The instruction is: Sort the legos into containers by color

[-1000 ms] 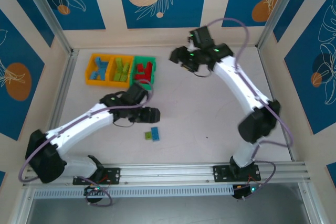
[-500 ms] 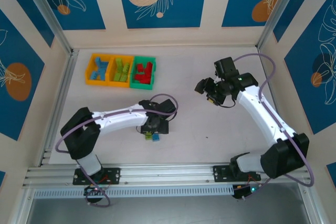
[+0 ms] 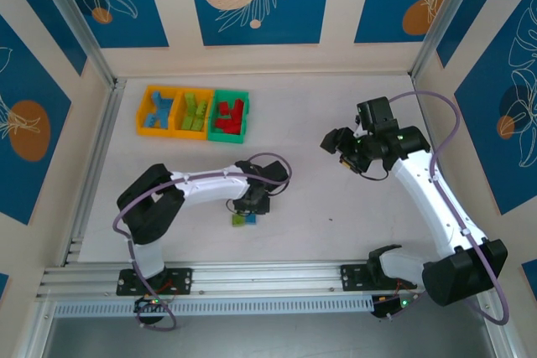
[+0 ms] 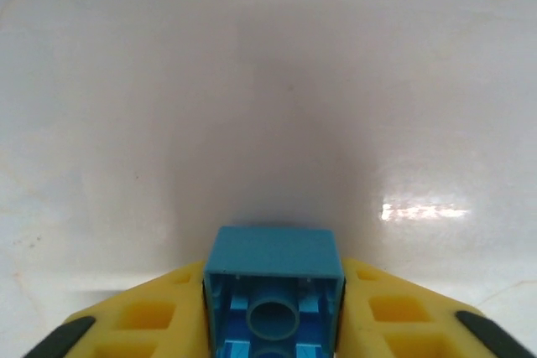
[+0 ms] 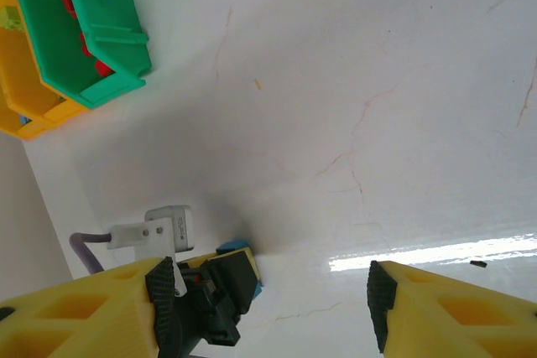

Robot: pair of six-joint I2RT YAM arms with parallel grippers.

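My left gripper (image 3: 252, 205) is down at the table's near middle, shut on a light blue lego (image 4: 273, 251) that sits between its yellow fingers (image 4: 151, 316). A lime green lego (image 3: 239, 220) lies right beside it, touching or nearly so. The right wrist view shows the same blue lego (image 5: 237, 248) under the left gripper (image 5: 214, 291). My right gripper (image 3: 344, 145) hangs open over the right middle of the table, its jaws (image 5: 273, 308) holding nothing. The containers stand at the far left: two orange-yellow bins (image 3: 143, 116) (image 3: 195, 90) with blue and green legos, and a green bin (image 3: 231, 92) with red ones.
Walls with blue panels close in the table on three sides, and a metal rail (image 3: 268, 274) runs along the near edge. The green bin (image 5: 117, 48) and an orange-yellow bin (image 5: 25, 90) appear at the upper left of the right wrist view.
My left gripper moved down and right onto the blue lego and shut on it. My right arm swung away from the bins to the right middle.
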